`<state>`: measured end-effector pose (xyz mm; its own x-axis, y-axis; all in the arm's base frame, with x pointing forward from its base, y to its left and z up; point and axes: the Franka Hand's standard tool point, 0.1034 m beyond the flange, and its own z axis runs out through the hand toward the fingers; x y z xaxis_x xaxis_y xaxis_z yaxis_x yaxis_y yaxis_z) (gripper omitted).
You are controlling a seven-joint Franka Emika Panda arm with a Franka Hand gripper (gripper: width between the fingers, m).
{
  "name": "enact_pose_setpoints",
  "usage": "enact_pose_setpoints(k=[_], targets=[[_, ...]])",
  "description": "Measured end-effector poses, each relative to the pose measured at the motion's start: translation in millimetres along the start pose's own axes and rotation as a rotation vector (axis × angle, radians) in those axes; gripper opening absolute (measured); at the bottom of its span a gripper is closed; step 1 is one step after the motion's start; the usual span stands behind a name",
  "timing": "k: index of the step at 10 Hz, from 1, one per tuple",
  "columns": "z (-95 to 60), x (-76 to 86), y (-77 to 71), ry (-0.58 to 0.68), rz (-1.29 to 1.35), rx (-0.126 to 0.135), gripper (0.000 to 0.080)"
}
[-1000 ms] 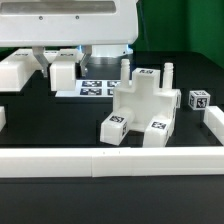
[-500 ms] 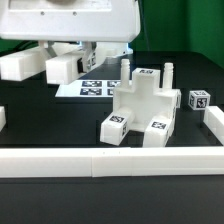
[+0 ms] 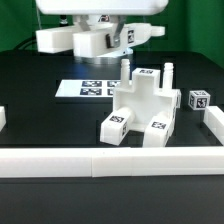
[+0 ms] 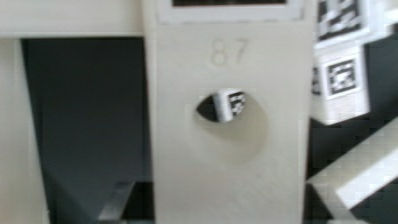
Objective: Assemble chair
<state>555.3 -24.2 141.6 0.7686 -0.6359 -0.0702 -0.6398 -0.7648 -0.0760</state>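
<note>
A long low white border rail [image 3: 100, 160] runs along the near edge of the black table [image 3: 40, 115], and another white rail piece [image 3: 213, 122] angles back on the exterior view's right. A small white block [image 3: 2, 118] sits cut off at the exterior view's left edge. The marker board [image 3: 92, 88] lies flat toward the back, just behind the half-built matte white plastic chair body [image 3: 140, 108]. The chair body stands mid-table with two pegs pointing up and tagged square ends toward the rail. A small white cube with tags on its faces sits close by on the exterior view's right, apart from the chair body.

The widest bare stretch of table lies on the exterior view's left, between the chair body and the small block.

The tool [image 3: 98, 30] hangs above the back of the table, grasping a long matte white plastic chair part [image 3: 58, 40] that is clear of the surface and higher than the pegs. Its fingers are visible gripping this part. In the wrist view the chair part [image 4: 214, 160] fills the frame as a flat strip with a round hole [image 4: 222, 105] showing a tag behind it.
</note>
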Motion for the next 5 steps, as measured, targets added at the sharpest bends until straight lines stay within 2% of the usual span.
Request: enact_pose_setpoints(k=[2,3,5], targets=[[12.3,-5.6,-28.8,-0.01,0.001,-0.019,0.0284],[21.9,-5.1,-43.1,-0.03,0.032,-0.043,0.0284],[23.0,-1.6,-44.1,-0.025,0.007,-0.039,0.0284]])
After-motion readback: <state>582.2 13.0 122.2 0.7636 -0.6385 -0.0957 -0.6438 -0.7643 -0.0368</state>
